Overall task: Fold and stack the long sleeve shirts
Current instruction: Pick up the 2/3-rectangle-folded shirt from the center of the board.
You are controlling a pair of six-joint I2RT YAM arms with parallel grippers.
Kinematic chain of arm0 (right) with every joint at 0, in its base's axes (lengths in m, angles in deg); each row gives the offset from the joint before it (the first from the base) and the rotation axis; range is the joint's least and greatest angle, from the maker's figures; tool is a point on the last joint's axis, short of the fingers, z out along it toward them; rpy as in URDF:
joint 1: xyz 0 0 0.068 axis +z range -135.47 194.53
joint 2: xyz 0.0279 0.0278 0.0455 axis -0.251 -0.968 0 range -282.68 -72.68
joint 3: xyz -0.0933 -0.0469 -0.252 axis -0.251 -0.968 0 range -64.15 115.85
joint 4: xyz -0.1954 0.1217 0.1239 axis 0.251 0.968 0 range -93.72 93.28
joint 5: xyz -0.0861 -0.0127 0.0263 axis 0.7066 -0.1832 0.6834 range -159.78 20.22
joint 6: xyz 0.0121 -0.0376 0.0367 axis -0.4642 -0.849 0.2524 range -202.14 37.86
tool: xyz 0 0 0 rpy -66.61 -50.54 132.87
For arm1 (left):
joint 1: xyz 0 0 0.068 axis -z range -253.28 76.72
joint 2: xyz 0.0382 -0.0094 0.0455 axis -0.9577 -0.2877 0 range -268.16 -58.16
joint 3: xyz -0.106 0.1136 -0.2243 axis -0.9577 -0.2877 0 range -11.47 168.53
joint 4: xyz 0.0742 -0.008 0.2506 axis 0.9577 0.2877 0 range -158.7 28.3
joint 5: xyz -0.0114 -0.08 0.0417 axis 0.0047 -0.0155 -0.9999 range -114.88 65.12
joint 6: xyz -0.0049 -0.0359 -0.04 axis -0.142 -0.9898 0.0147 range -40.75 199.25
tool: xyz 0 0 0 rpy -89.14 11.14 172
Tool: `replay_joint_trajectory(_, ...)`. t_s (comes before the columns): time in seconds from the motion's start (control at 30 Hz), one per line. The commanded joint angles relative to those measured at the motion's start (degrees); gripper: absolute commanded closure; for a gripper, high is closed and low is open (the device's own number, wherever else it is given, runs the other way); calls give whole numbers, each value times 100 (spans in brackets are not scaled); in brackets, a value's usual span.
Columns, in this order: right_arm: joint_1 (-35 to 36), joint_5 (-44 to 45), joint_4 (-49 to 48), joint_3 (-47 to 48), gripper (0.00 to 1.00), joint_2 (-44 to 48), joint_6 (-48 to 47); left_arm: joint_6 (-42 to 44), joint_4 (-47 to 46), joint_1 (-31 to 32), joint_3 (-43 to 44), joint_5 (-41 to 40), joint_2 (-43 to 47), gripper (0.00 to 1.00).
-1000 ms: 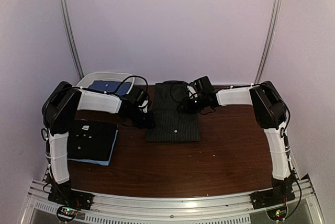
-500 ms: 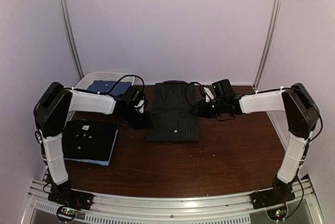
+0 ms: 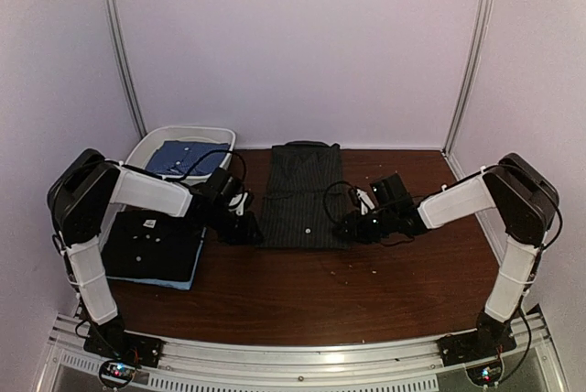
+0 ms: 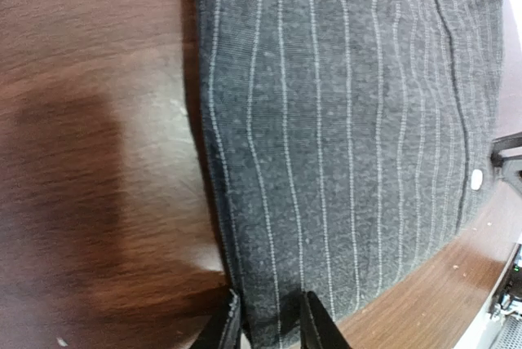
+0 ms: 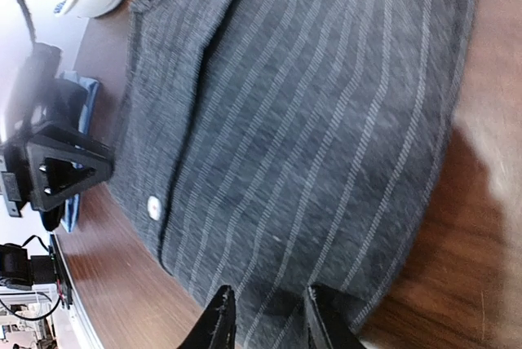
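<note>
The charcoal pinstriped long sleeve shirt [image 3: 302, 198] lies folded in a rectangle at the middle of the table, collar at the far end. My left gripper [image 3: 247, 230] is low at its near left corner. In the left wrist view the left gripper [image 4: 269, 316] is open a little, with the shirt's edge [image 4: 342, 121] between its fingers. My right gripper [image 3: 346, 229] is at the near right corner. In the right wrist view the right gripper [image 5: 267, 308] is also narrowly open, over the striped cloth [image 5: 310, 121]. A folded black shirt [image 3: 154, 241] lies on a light blue one at the left.
A white oval tub [image 3: 146, 145] stands at the back left with a blue shirt [image 3: 188, 157] in it. Brown tabletop [image 3: 302, 291] shows in front of the pinstriped shirt. Pale walls close in on three sides.
Both grippers have come from farther up the pinstriped shirt toward me, down to its near corners. The right arm has swung outward. The shirt has not moved.
</note>
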Motion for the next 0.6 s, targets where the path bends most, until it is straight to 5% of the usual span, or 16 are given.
replay_joint_trajectory(0.0, 21, 2, -348, -401, 70, 119, 154, -121, -434, -17, -292, 335, 65, 74)
replay_joint_trajectory(0.57, 21, 303, -143, -1246, 68, 963, 224, -214, -391, -18, -971, 234, 561, 76)
